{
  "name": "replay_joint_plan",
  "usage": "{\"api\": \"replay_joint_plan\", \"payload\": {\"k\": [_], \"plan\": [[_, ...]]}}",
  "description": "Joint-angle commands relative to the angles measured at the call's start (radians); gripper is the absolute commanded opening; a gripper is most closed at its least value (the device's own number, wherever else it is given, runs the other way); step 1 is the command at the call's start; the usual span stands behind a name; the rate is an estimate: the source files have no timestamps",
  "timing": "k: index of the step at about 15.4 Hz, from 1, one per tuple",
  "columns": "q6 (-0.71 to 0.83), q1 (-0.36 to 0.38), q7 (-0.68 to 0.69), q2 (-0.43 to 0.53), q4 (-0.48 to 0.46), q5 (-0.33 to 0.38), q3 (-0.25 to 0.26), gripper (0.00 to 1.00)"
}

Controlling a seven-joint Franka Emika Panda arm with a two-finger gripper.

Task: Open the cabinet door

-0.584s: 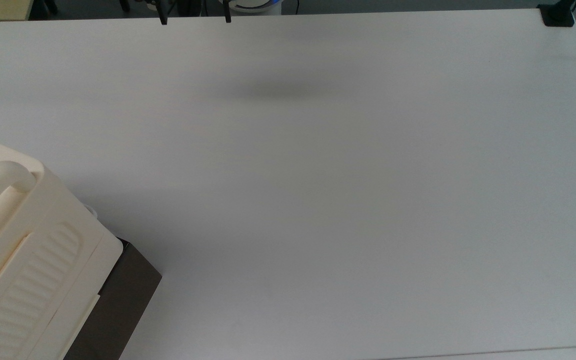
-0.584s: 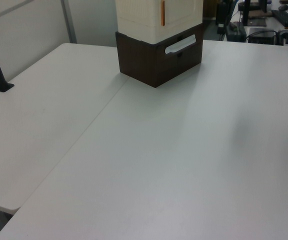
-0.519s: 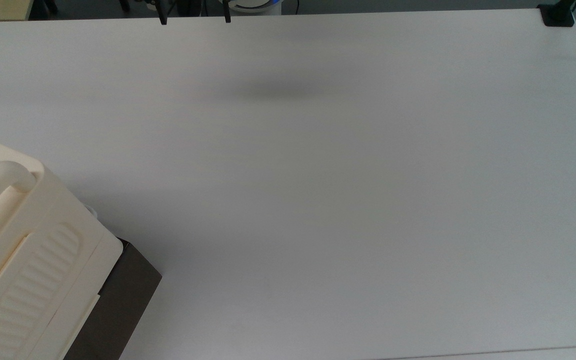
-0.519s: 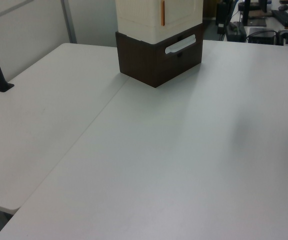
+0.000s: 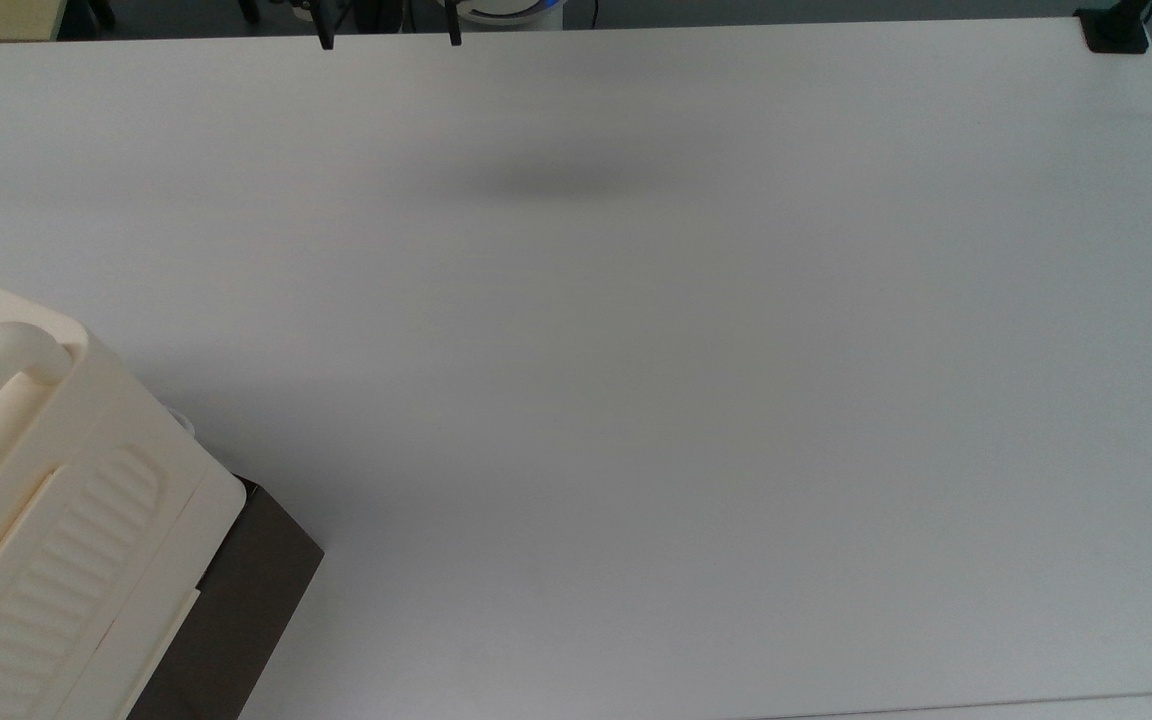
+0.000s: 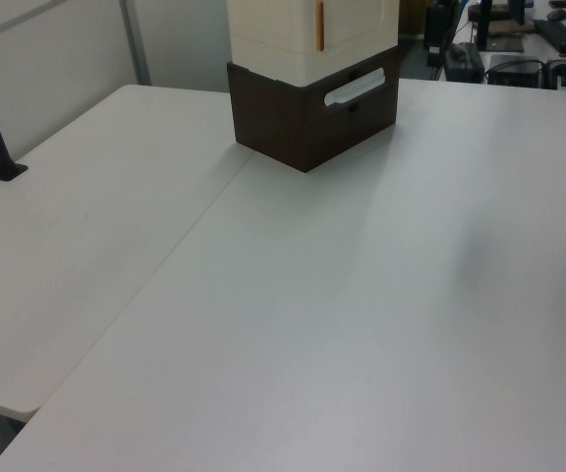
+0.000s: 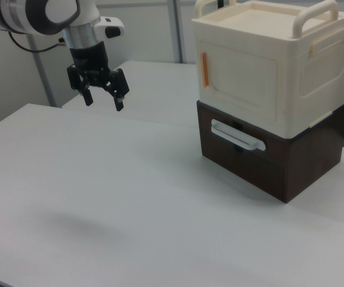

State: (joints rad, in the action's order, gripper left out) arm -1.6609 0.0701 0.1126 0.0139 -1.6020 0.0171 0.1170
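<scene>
I count one large cream plastic cabinet [image 7: 273,78] with two rounded tube handles on top, sitting on one dark brown wooden drawer base [image 7: 273,158] — both at the right view's right, on the white bench [image 7: 130,197]. Its flat cream cabinet door [image 7: 239,75] faces the right view's lower left, standing upright and flush with the body, one orange strip [image 7: 205,70] running vertically along its left edge. One black two-finger hand [image 7: 102,101] hangs above the bench at the right view's upper left, fingers [image 7: 119,103] apart and gripping nothing, well apart from the cabinet. Between them the bench lies broad and bare.
</scene>
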Motion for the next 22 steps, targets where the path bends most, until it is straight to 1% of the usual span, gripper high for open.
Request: {"api": "replay_joint_plan", "payload": {"k": [1,10,13,15,17,19,22], "plan": [[-0.007,0.02,0.006,0.018,-0.021,-0.016,0.018,1.0],[-0.006,0.013,-0.011,0.025,-0.021,-0.014,0.021,1.0],[-0.028,-0.003,-0.002,0.012,-0.021,-0.014,0.023,1.0],[-0.162,-0.013,0.002,-0.005,-0.022,-0.016,0.021,1.0],[-0.223,-0.018,0.001,-0.015,-0.019,-0.016,0.023,1.0],[-0.284,-0.039,-0.011,-0.011,-0.018,-0.003,0.021,1.0],[-0.411,-0.052,-0.013,-0.008,-0.021,-0.003,0.021,1.0]]}}
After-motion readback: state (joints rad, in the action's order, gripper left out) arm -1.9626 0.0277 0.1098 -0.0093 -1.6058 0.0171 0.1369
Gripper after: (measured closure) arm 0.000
